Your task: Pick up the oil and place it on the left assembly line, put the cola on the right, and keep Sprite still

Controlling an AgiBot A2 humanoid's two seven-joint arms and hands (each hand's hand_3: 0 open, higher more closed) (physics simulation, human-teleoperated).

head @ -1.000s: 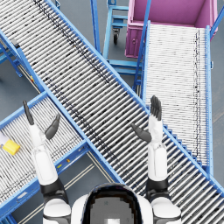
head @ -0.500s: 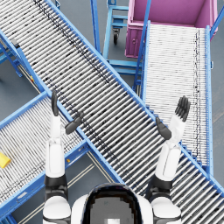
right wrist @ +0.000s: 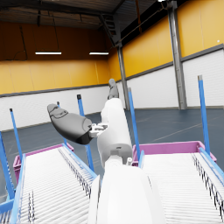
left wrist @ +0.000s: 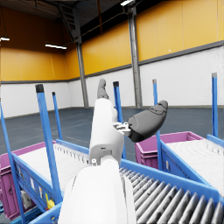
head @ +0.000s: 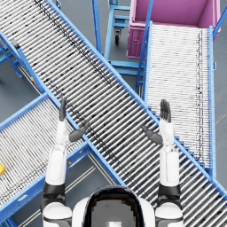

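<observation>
No lettering or numbers can be read, as far as these coarse views show.

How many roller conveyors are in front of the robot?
3. The long conveyor runs diagonally across the middle, the left conveyor lies at the lower left, and the right conveyor ends at the pink bin. Others may be out of frame.

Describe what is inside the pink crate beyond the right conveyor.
Only bare pink inner walls show inside the pink crate; no item is visible. Its far part runs off the picture, and the right conveyor covers its near edge.
</observation>
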